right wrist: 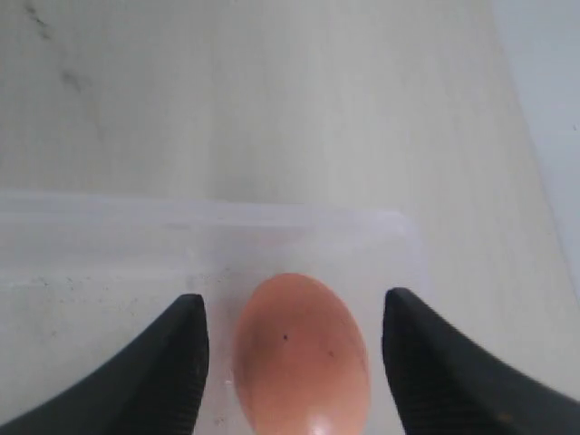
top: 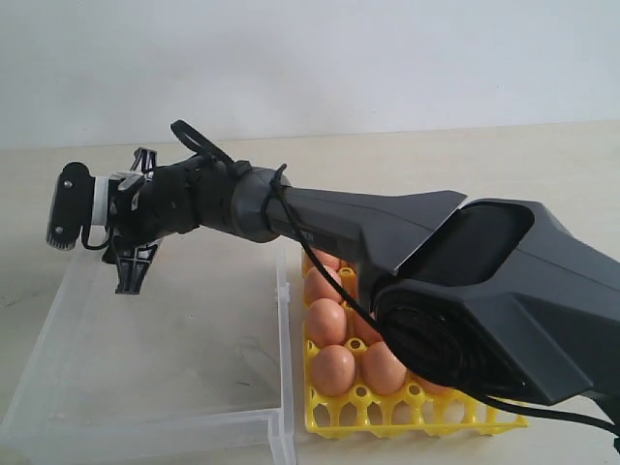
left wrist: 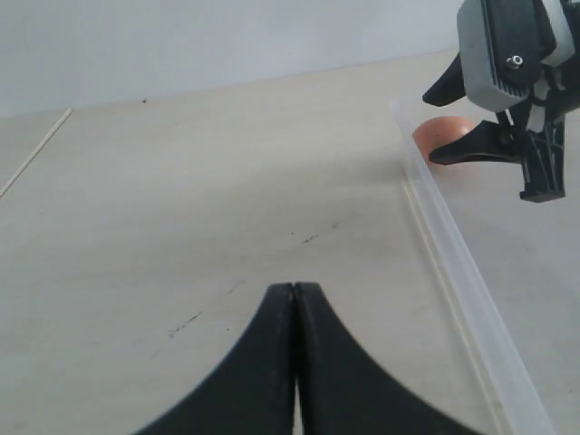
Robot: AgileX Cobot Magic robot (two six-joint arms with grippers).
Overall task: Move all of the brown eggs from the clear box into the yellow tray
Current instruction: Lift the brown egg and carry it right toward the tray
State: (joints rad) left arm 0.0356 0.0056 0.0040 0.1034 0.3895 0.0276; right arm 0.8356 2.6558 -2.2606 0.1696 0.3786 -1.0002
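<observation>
One brown egg (right wrist: 304, 358) lies on the floor of the clear box (top: 145, 422), near a corner of its wall. My right gripper (right wrist: 294, 308) is open and straddles this egg, one finger on each side, with gaps to both. In the exterior view the right gripper (top: 136, 218) reaches across over the box's far left part and hides that egg. The yellow tray (top: 387, 415) stands right of the box and holds several brown eggs (top: 332, 370). My left gripper (left wrist: 294, 292) is shut and empty over bare table outside the box. The left wrist view also shows the egg (left wrist: 439, 134) under the right gripper (left wrist: 507, 136).
The right arm (top: 407, 252) stretches over the tray and the box's right wall (top: 284, 320). In the left wrist view the box's clear wall (left wrist: 453, 263) runs beside my left gripper. The pale table (top: 542, 174) surrounds both containers.
</observation>
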